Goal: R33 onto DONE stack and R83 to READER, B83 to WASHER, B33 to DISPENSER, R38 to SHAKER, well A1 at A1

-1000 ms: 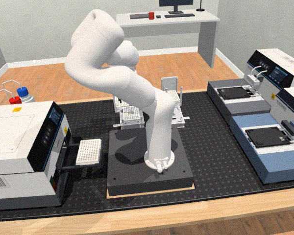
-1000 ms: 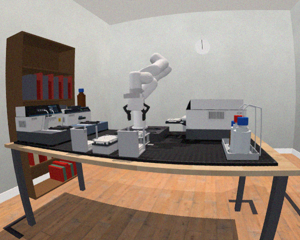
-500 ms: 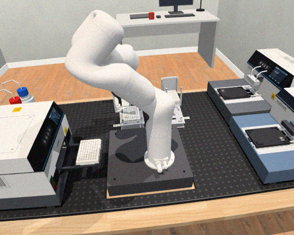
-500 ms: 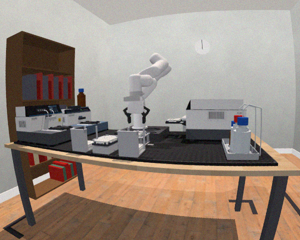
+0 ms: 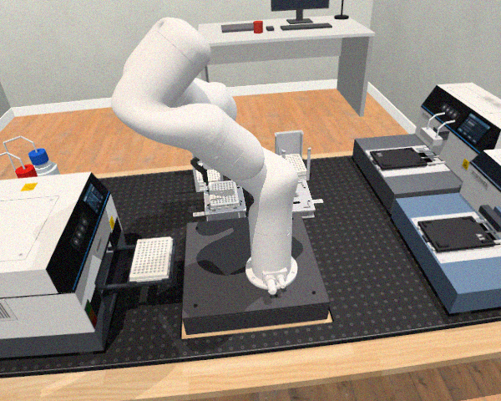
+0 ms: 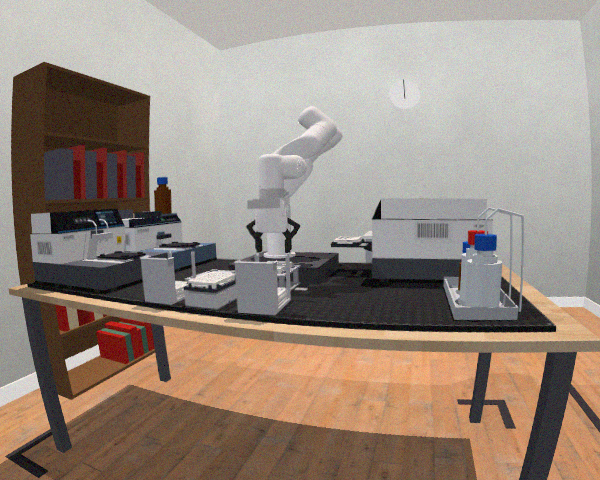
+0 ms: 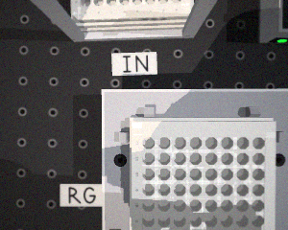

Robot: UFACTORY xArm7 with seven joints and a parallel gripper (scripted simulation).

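My gripper (image 6: pixel 273 238) is open and empty. It hangs above the RG nest, where a white well plate (image 7: pixel 202 174) lies flat beside the RG label (image 7: pixel 82 195); this plate also shows in the top view (image 5: pixel 222 197). The IN rack (image 7: pixel 134 16) with a white plate inside is just beyond, past the IN label (image 7: pixel 134 63). Another white plate (image 5: pixel 150 259) sits on the tray of the big instrument at the left. Two empty dark nests sit on the right-hand instruments, one on the grey one (image 5: pixel 397 158) and one on the blue one (image 5: pixel 456 233). I cannot read any plate labels.
A tall white rack (image 5: pixel 289 141) and a white plate on a small stand (image 5: pixel 296 164) are behind the arm's base. Reagent bottles (image 6: pixel 480 273) stand in a holder at one deck corner. The arm's own body hides part of the middle nests in the top view.
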